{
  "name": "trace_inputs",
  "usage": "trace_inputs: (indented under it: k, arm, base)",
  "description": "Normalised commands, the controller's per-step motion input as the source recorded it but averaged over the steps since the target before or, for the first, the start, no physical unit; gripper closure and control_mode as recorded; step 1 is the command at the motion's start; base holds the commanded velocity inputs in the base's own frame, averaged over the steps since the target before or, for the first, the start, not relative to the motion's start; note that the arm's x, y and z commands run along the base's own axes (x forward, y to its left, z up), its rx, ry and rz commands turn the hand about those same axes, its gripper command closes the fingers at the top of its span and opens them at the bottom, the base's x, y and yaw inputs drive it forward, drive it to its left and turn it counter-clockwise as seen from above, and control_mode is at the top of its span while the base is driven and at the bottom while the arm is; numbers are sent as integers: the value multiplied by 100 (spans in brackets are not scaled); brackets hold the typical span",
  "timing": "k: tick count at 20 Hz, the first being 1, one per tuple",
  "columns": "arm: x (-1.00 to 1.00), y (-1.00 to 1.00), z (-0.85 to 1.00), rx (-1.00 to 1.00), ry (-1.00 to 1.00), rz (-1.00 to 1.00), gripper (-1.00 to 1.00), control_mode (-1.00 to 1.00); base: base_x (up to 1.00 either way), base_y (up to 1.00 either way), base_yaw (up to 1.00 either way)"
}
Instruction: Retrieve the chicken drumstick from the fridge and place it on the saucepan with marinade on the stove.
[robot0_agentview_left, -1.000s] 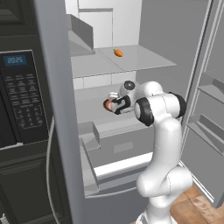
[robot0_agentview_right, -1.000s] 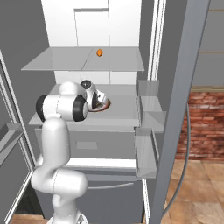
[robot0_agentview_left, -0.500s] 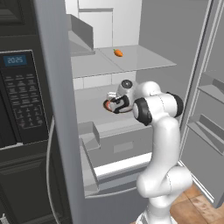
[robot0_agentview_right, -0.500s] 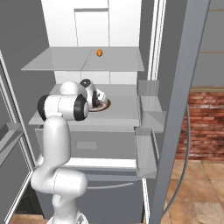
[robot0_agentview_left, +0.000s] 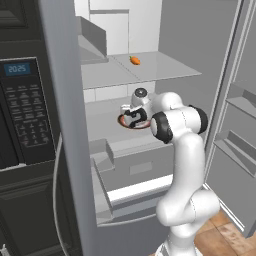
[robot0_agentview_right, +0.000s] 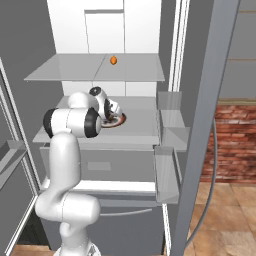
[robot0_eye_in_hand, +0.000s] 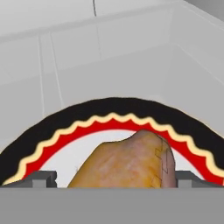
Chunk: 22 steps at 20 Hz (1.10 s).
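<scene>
— Fridge (robot0_agentview_left: 165, 70) interior, left base view: what changed?
— Gripper (robot0_agentview_left: 134, 116) has risen slightly over the plate (robot0_agentview_left: 123, 121); orange item (robot0_agentview_left: 135, 60) one shelf above.
— Right base view?
— Arm screens the plate (robot0_agentview_right: 119, 121).
— Hand view?
— Jaws wide, flanking the chicken drumstick (robot0_eye_in_hand: 127, 162) on the plate (robot0_eye_in_hand: 65, 131).

Left base view: set behind the arm on its left side, facing forward and slightly down into the open fridge (robot0_agentview_left: 150, 30), at middling range; the black wall oven (robot0_agentview_left: 25, 110) takes the left edge. Right base view: set behind the arm on its right side, facing the same open fridge (robot0_agentview_right: 105, 30) from the other flank, at similar range; a brick wall (robot0_agentview_right: 235, 135) and tile floor lie at right. Shared by both: the fridge shelves, the small orange item (robot0_agentview_left: 135, 60) (robot0_agentview_right: 113, 60) on the upper shelf, and the plate (robot0_agentview_left: 131, 123) (robot0_agentview_right: 119, 120) on the middle shelf. Hand view: rides on the hand, very close over the plate (robot0_eye_in_hand: 109, 113), looking along the pincer toward the fridge's white back wall.
</scene>
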Motion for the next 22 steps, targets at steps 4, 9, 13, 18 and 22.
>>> trace_inputs:
  k: [4,9,13,18,22]
  arm:
    - [0,15,-28,0,0,0,100,-100]
    - [0,1,-19,2,-2,0,100,-100]
    - [0,0,-2,0,-1,0,100,-100]
    - [-2,0,0,0,-1,0,100,-100]
    - [-24,0,0,0,-12,0,100,-100]
  base:
    - [0,0,0]
    - [0,0,0]
    - [0,0,0]
    - [0,0,0]
    - [0,0,0]
